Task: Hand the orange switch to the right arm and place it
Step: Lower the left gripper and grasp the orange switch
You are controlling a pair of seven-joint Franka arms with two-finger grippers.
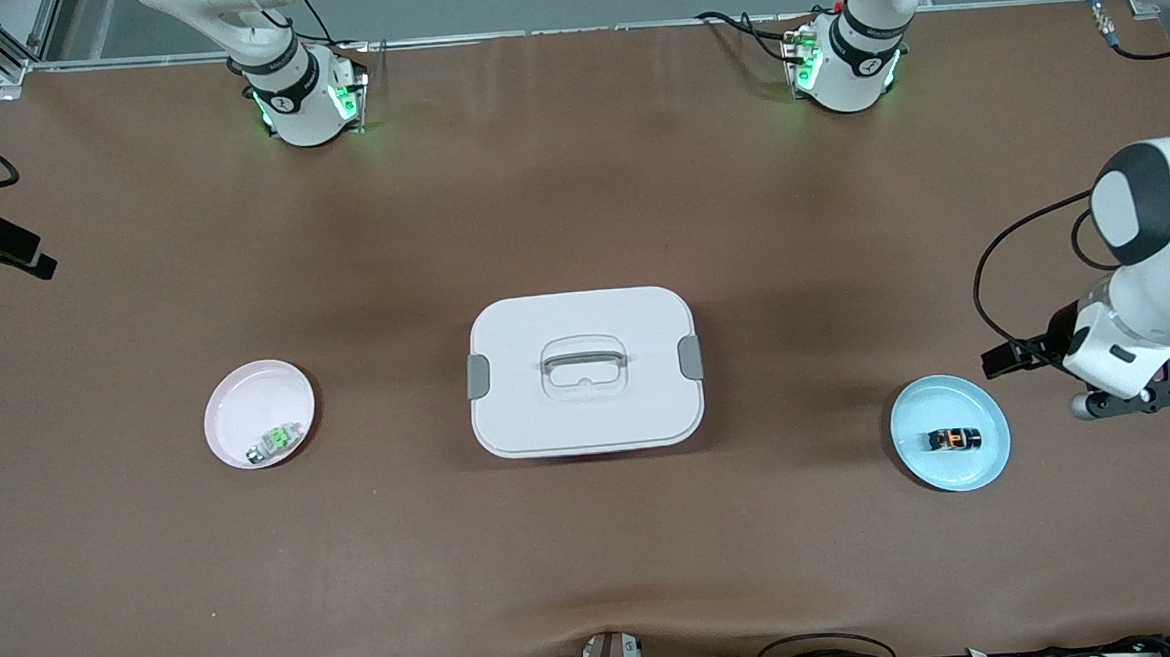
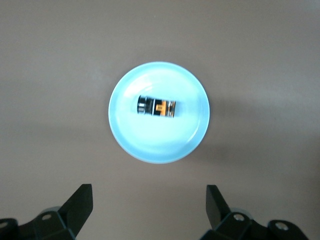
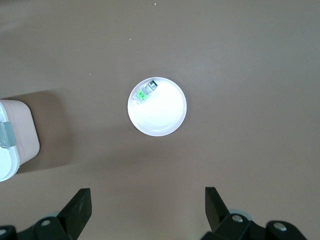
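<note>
The orange switch [image 1: 954, 438] is a tiny black block with an orange face. It lies on its side in the middle of a light blue plate [image 1: 994, 449] near the left arm's end of the table. In the left wrist view the switch [image 2: 157, 106] and the plate [image 2: 160, 145] lie below. My left gripper [image 2: 148, 192] is open and empty, up over bare table beside the plate. The left arm's wrist [image 1: 1132, 355] shows in the front view. My right gripper [image 3: 148, 195] is open and empty, high over the table near a pink plate. It is at the left edge of the front view.
A pink plate [image 1: 248, 396] near the right arm's end holds a small green-and-silver component [image 1: 276, 442]; both show in the right wrist view [image 3: 162, 117], [image 3: 145, 92]. A white lidded box with a handle [image 1: 529, 412] stands at the table's middle, its corner in the right wrist view [image 3: 15, 135].
</note>
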